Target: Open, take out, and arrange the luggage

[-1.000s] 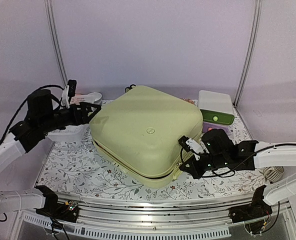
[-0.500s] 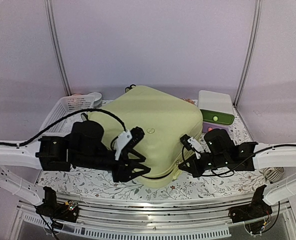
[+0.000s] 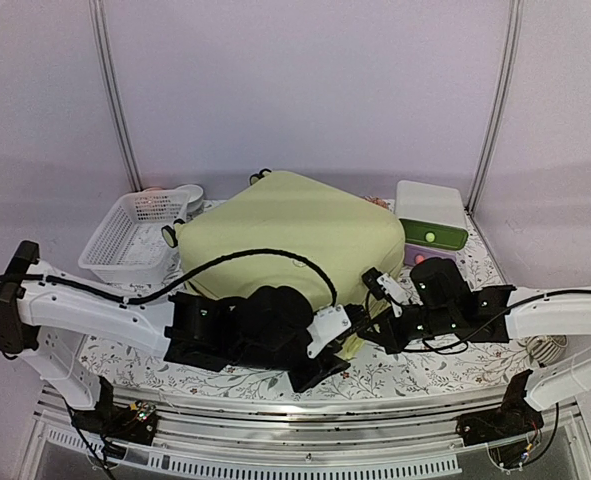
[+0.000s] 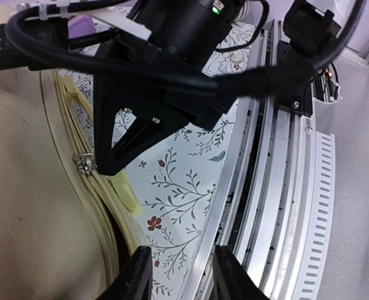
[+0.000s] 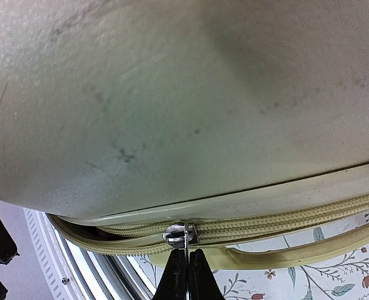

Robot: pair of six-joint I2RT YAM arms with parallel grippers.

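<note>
The left gripper (image 4: 183, 275) has swung from the basket (image 3: 135, 235) to the near corner of the luggage (image 3: 295, 225), jaws apart, empty. The luggage lies closed in the middle of the table (image 3: 125, 345). The right gripper (image 5: 186, 265) pinches the zipper pull (image 5: 183, 235).

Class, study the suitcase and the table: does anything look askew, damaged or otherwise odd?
The luggage lies turned at an angle to the table, one corner pointing at the near edge. Faint dark scuffs mark its shell above the zipper pull, which the right hand pinches. Nothing looks spilled.

Top cam looks down from behind over table (image 3: 125, 340); both wrist cams v. close on luggage (image 3: 295, 235) zipper (image 5: 284, 225).
</note>
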